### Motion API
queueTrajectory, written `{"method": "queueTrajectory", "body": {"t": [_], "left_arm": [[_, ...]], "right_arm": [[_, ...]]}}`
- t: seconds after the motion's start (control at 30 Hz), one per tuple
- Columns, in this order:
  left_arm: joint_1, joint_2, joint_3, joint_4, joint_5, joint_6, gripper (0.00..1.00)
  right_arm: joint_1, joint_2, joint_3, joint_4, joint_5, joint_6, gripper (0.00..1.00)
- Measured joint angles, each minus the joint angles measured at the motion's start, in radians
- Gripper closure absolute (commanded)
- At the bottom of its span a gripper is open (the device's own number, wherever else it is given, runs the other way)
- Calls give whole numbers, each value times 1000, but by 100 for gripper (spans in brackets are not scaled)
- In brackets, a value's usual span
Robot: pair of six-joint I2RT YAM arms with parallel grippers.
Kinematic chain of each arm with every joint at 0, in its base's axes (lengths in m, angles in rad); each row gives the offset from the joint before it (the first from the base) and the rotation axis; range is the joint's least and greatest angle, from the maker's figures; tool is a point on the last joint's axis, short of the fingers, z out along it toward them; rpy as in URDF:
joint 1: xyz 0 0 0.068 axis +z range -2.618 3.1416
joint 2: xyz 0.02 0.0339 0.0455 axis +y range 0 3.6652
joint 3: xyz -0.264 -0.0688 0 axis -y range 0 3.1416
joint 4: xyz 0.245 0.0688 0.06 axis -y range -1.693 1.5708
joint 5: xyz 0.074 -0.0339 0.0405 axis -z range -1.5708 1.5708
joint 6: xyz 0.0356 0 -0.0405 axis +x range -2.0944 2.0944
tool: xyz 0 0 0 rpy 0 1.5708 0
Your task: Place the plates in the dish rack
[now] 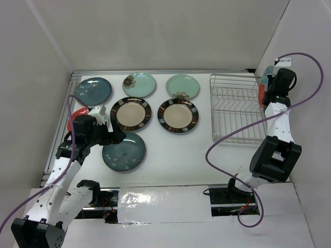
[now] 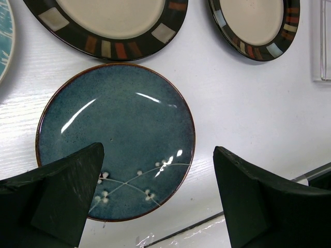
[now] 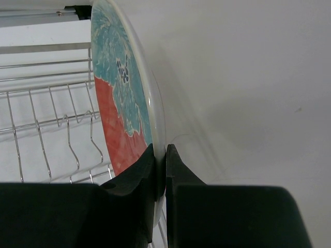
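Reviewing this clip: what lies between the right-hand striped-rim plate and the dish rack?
Nothing. The top external view shows only bare white table between the right-hand striped-rim plate and the dish rack.

Rack (image 1: 235, 108) open from above. R gripper (image 3: 161, 152), clamped on red plate (image 3: 116, 103), is squeezed btwn rack's right edge and side wall (image 3: 248, 77). L gripper (image 2: 158, 150), jaws wide, over teal plate (image 2: 116, 129); striped plates (image 2: 111, 20) close beyond. Bare table lane (image 1: 204, 134) btwn plates and rack.
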Motion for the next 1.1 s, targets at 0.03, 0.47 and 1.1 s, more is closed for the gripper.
{"method": "queueTrajectory", "body": {"t": [0.03, 0.47, 1.1], "left_arm": [[0, 0, 0, 0, 0, 1, 0], [0, 13, 0, 3, 5, 18, 0], [0, 29, 0, 3, 7, 18, 0]], "right_arm": [[0, 4, 0, 1, 0, 0, 100], [0, 18, -27, 21, -29, 0, 100], [2, 26, -127, 72, -75, 54, 63]]}}
